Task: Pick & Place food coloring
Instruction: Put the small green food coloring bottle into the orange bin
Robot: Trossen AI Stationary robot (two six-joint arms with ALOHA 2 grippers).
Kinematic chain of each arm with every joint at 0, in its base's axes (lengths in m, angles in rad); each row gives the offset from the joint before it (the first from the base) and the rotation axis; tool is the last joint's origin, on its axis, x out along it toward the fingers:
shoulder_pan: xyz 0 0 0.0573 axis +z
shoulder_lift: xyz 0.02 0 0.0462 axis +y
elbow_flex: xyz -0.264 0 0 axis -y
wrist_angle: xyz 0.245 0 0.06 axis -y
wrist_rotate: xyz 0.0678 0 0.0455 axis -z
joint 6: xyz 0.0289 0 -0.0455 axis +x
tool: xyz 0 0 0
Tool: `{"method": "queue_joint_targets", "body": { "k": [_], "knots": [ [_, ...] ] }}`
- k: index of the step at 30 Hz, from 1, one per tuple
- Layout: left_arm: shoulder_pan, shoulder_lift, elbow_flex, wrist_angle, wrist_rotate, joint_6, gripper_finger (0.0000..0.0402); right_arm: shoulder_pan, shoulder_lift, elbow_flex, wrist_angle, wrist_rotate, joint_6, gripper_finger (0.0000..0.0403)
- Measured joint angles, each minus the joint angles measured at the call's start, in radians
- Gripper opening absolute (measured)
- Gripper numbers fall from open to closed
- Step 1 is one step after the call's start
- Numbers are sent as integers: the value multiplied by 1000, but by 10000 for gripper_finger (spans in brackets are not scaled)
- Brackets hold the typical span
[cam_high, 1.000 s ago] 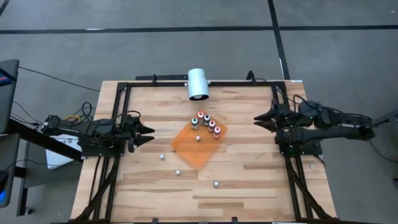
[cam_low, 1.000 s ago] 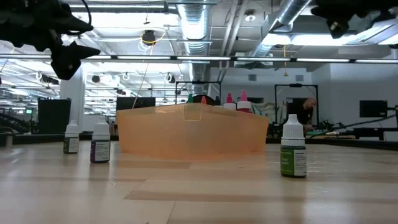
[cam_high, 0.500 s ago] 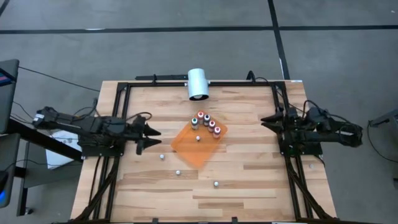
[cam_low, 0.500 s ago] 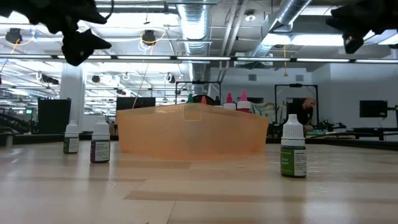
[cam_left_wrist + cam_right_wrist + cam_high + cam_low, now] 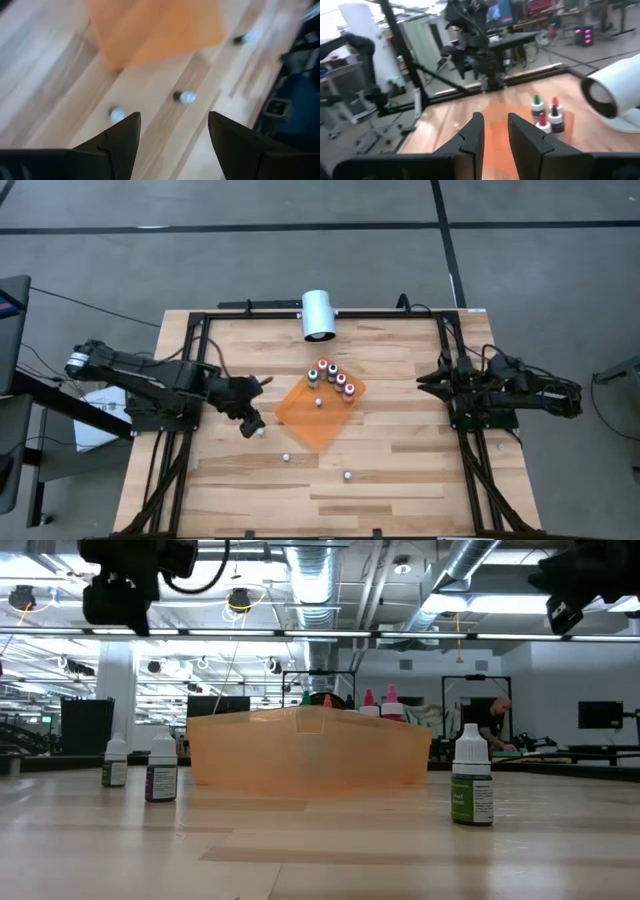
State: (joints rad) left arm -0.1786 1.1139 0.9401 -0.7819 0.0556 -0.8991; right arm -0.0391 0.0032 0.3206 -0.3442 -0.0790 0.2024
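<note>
The left gripper [image 5: 252,402], jaws spread wide and empty, hangs above the loose food coloring bottle [image 5: 260,432] at the orange sheet's [image 5: 317,414] eight o'clock, apparently mid-approach, so next it likely must descend and close, while the right gripper [image 5: 424,377] waits at three o'clock, fingers narrowly apart.

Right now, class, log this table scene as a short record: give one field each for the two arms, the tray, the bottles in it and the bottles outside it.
left gripper: over the table beside the tray's left corner, jaws open, empty
right gripper: at the table's right edge, holding nothing
orange tray: mid-table, set diagonally
bottles in tray: cluster at its far corner, one more alone mid-tray
loose bottles: three on the wood, on the tray's near side
</note>
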Motion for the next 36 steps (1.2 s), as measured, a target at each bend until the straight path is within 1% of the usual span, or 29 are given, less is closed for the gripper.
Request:
{"method": "queue_joint_targets", "body": {
  "k": [2,8,12,17,21,25,28,36],
  "knots": [
    [-6,50,17,-25,21,-17,224,0,0,0,-8,-26,0,75],
    [-30,166,20,-66,94,-98,224,-1,2,0,-9,0,-16,75],
    [-53,212,20,-110,100,-135,224,-1,3,0,-10,2,-17,75],
    [-69,244,20,-117,68,-153,224,-1,3,0,-7,34,-18,75],
    [-69,262,21,-114,39,-146,224,-1,3,0,-7,35,-11,75],
    [-69,276,21,-106,-15,-133,224,-1,3,0,-11,33,36,75],
    [-69,292,21,-97,-53,-133,224,-1,3,0,-15,32,41,75],
    [-68,330,20,-91,-54,-131,224,-1,3,1,-21,33,36,75]
  ]
}}
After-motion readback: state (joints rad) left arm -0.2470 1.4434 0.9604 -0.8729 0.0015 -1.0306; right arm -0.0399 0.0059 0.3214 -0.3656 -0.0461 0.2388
